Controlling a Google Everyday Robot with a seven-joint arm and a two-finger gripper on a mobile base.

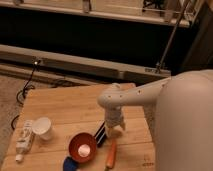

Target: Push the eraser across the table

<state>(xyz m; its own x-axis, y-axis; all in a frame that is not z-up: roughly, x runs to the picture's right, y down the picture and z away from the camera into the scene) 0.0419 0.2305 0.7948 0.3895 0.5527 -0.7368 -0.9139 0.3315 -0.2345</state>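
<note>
Hand [114,130] at the end of the white arm [135,95] points down at the near right part of the bench [65,102], low over the wood; it is part open. Just to its left lies the eraser [100,134], a dark bar running slantwise toward the near edge, close against the hand, though contact cannot be made out. The eraser's lower end meets the rim of a red bowl [75,145], which holds a small pale round thing [85,149]. An orange carrot [111,155] lies just below the hand, near the front edge. A small blue object [69,163] sits at the bowl's near side. Further left stands a white cup [43,127], with a white bottle [23,140] lying flat beside it.
</note>
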